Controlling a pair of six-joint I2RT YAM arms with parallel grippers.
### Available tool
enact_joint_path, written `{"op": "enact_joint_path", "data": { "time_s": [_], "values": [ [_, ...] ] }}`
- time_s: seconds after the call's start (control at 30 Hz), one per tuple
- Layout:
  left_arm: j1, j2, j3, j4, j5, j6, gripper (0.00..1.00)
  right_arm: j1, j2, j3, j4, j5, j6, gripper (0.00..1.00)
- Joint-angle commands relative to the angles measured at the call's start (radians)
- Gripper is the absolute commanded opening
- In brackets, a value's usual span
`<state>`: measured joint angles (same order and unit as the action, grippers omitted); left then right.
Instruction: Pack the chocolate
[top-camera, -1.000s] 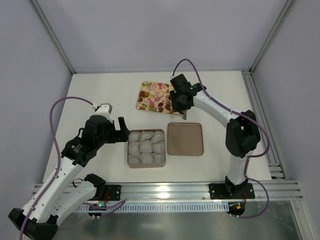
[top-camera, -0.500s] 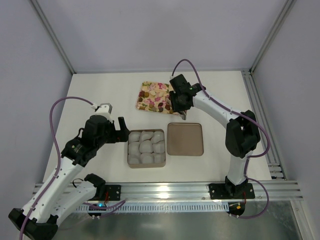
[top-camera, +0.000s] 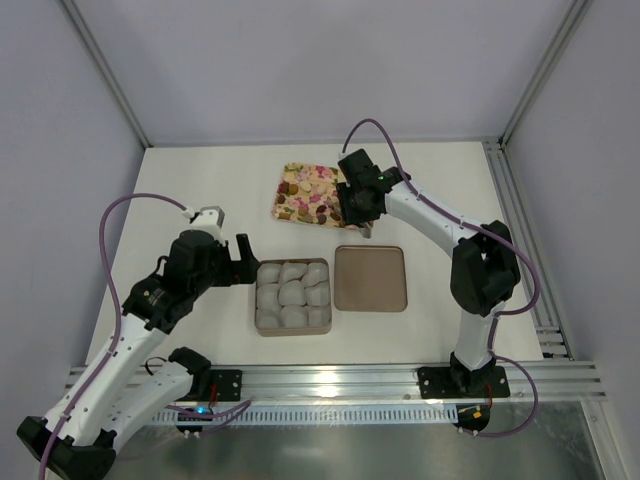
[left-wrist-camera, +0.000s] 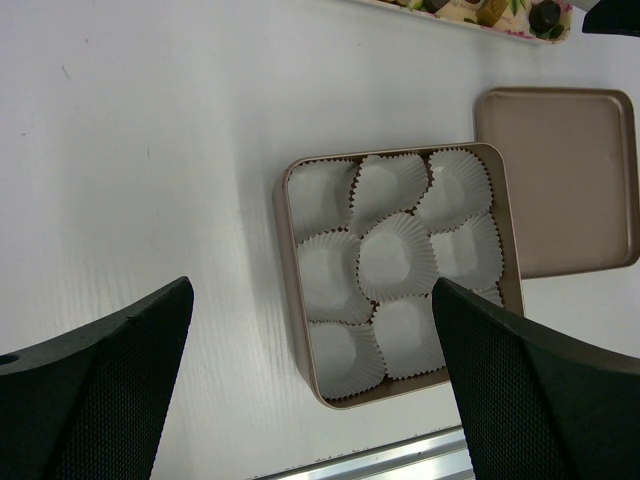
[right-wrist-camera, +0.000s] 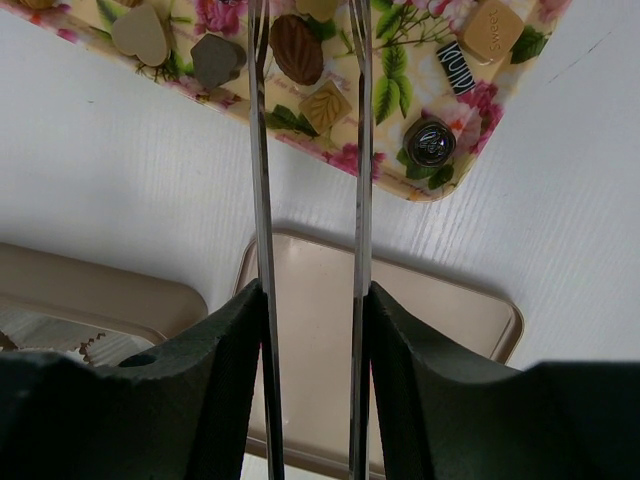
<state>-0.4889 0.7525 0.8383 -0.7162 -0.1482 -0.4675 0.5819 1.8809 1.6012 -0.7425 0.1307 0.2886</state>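
The chocolate lies on the flower-print tray (top-camera: 305, 195), also in the right wrist view (right-wrist-camera: 400, 100): several small pieces, among them a brown oval (right-wrist-camera: 296, 48), a tan heart (right-wrist-camera: 140, 35) and a dark round one (right-wrist-camera: 430, 142). My right gripper (top-camera: 358, 205) (right-wrist-camera: 310, 300) is shut on metal tongs (right-wrist-camera: 358, 150) whose two blades straddle the brown oval; their tips are out of view. The square brown box (top-camera: 293, 297) (left-wrist-camera: 283, 260) holds only white paper cups. My left gripper (top-camera: 240, 260) (left-wrist-camera: 312, 290) is open and empty above the box's left side.
The box's flat lid (top-camera: 370, 278) (left-wrist-camera: 560, 180) (right-wrist-camera: 330, 340) lies right of the box, on the near side of my right gripper. A metal rail (top-camera: 340, 385) runs along the near table edge. Walls with frame posts close the back and sides.
My right gripper with the tongs has edged slightly left over the tray's near right corner. The left arm has not moved.
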Motion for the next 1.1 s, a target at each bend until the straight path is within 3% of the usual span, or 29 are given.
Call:
{"op": "enact_joint_path", "data": {
  "time_s": [0.0,0.6,1.07],
  "values": [
    [0.004,-0.002,-0.002,0.011,-0.007,-0.003,1.0,0.007,-0.022,0.043,0.008,-0.008,0.001,0.47],
    [0.004,-0.005,-0.004,0.009,-0.008,-0.002,1.0,0.007,0.015,0.046,0.009,0.003,0.006,0.47],
    [0.004,-0.012,-0.004,0.011,-0.011,-0.003,1.0,0.007,0.021,0.054,0.009,0.004,0.015,0.37]
  ]
}}
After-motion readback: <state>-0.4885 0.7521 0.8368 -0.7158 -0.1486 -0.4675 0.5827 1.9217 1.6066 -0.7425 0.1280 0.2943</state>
